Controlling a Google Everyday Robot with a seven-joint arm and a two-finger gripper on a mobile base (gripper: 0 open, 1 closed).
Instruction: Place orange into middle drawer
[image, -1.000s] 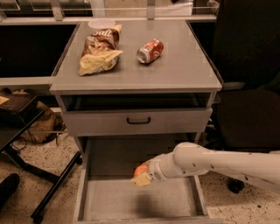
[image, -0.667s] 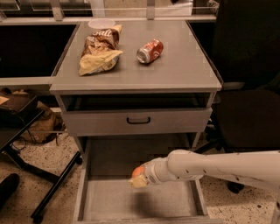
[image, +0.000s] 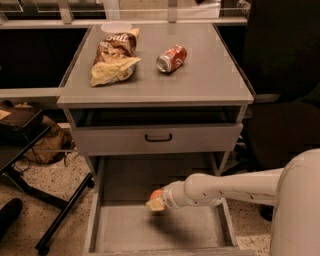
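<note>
The orange (image: 157, 193) shows only as a small bright patch at the tip of my white arm. My gripper (image: 156, 201) is shut on it and holds it over the pulled-out middle drawer (image: 125, 230), a wide grey tray with low walls. The gripper hangs above the centre-left of the drawer floor, with a shadow below it. Most of the orange is hidden by the gripper.
A closed drawer front with a black handle (image: 158, 137) sits above the open tray. On the cabinet top lie a red soda can (image: 171, 58), a chip bag (image: 114, 62) and a white bowl (image: 116, 27). A black stand leg (image: 60, 215) is on the floor at left.
My arm has reached further left over the open drawer, carrying the orange with it. The things on the cabinet top have not moved.
</note>
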